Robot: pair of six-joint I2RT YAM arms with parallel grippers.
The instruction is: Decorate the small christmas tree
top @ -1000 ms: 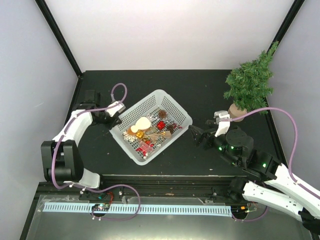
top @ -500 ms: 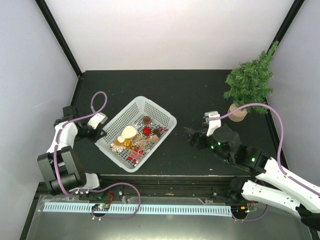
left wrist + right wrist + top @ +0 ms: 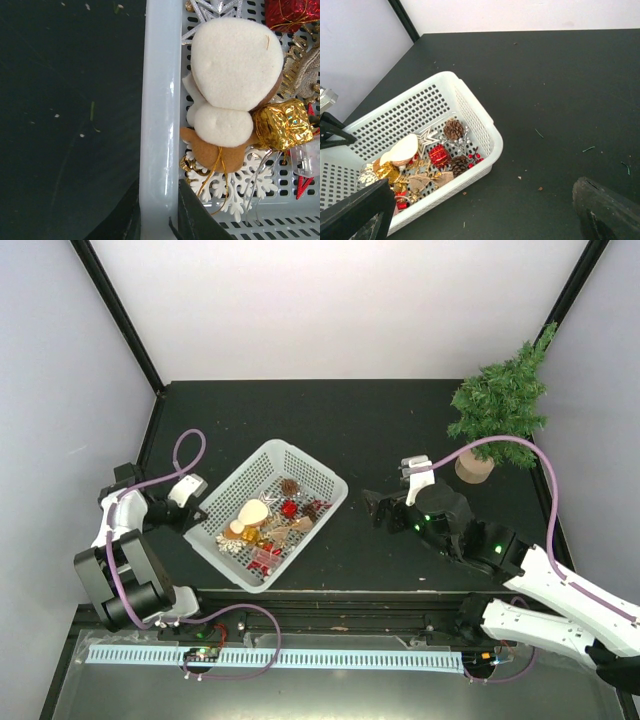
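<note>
The small christmas tree (image 3: 500, 405) stands at the far right on its round wooden base (image 3: 474, 468), bare of ornaments. A white mesh basket (image 3: 305, 462) of ornaments lies left of centre. My left gripper (image 3: 195, 512) is shut on the basket's left rim (image 3: 160, 100), one finger inside and one outside. Next to it lie a white and brown plush ornament (image 3: 232, 75), a gold gift box (image 3: 282, 125) and a white snowflake (image 3: 235, 182). My right gripper (image 3: 375, 508) is open and empty, just right of the basket (image 3: 475, 107), above the table.
In the right wrist view the basket also holds a pine cone (image 3: 453, 129), a red gift box (image 3: 439, 155), a second pine cone with red berries (image 3: 461, 164) and a silver star. Black frame posts stand at the back corners. Small bits of debris dot the dark table.
My left gripper has dragged the basket left and a little nearer. My right gripper has moved left, following the basket. The tree has not moved.
</note>
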